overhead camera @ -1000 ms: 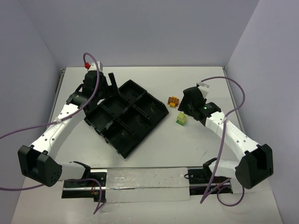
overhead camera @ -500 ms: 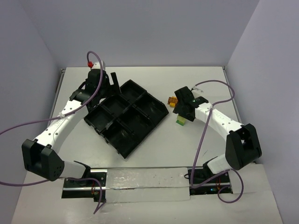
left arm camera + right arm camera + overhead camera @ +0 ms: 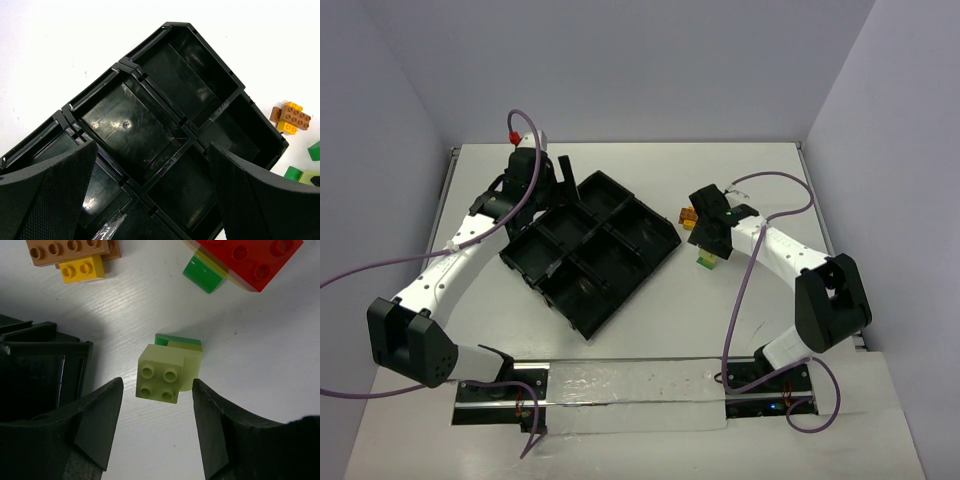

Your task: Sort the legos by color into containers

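The black tray (image 3: 588, 252) of six square compartments lies tilted at centre left, and no brick shows in it. An orange-and-yellow lego pair (image 3: 689, 217) and a pale yellow-green and green stack (image 3: 706, 262) lie right of it. My right gripper (image 3: 710, 242) hovers open over that group. In the right wrist view the pale yellow-green brick (image 3: 161, 374) sits between the open jaws of the right gripper (image 3: 157, 380), untouched. A red brick (image 3: 250, 260), a green piece (image 3: 202, 275) and the orange brick (image 3: 70, 250) lie beyond. My left gripper (image 3: 563, 185) is open and empty above the tray (image 3: 190, 135).
The tray's corner (image 3: 45, 370) stands close to the left of my right gripper's fingers. The left wrist view shows the orange brick (image 3: 291, 117) and green pieces (image 3: 315, 150) past the tray's right edge. White table lies around, with walls at the back and sides.
My right gripper has moved left and turned over the legos, its elbow swinging inward. My left gripper shifted slightly over the tray's far corner. No brick has moved.
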You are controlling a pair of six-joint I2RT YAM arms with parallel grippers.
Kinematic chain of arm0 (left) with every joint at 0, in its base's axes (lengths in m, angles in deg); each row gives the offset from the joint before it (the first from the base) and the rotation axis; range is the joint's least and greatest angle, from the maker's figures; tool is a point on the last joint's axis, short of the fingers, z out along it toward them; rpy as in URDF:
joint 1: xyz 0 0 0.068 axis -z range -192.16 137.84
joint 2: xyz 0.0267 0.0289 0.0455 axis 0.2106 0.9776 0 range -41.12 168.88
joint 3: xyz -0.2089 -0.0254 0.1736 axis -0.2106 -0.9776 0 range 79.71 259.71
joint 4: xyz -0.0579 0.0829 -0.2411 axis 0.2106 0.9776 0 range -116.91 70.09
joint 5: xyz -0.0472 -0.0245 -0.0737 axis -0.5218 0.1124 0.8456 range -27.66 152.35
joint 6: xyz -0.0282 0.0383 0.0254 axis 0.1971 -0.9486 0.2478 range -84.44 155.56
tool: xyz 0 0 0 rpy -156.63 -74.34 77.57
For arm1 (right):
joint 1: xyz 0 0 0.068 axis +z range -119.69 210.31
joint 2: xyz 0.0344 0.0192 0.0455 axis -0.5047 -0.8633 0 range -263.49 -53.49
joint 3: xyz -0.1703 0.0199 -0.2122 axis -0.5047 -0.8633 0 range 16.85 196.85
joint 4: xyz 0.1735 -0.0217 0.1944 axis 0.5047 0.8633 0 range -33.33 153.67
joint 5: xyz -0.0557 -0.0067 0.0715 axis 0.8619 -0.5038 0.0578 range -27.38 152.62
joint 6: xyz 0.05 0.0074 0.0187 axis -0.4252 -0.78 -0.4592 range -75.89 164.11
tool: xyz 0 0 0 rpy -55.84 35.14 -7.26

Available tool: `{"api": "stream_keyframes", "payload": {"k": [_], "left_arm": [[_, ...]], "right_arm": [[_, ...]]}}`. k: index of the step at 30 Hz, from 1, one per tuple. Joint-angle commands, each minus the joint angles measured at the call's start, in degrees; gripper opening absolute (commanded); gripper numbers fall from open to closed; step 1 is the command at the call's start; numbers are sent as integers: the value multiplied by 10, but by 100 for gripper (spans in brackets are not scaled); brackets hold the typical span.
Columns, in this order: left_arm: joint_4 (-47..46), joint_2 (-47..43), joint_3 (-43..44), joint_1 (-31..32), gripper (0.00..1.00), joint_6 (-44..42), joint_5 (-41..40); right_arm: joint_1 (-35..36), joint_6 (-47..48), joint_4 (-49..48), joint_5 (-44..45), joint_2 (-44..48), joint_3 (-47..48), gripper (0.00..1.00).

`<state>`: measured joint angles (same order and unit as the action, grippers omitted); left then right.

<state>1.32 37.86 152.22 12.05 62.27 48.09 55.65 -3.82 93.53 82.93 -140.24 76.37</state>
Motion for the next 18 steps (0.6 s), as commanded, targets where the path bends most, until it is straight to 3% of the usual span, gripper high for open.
{"api": "stream_keyframes", "payload": {"k": [1, 14, 18], "left_arm": [[-9, 1, 17, 1, 99, -8, 9], [-3, -2, 14, 1, 99, -13, 1], [-3, -1, 14, 0, 99, -11, 4]], "right_arm": [[5, 3, -16, 13, -6, 23, 63], [4, 15, -26, 14, -26, 21, 55], [4, 14, -23, 16, -25, 21, 47]]}}
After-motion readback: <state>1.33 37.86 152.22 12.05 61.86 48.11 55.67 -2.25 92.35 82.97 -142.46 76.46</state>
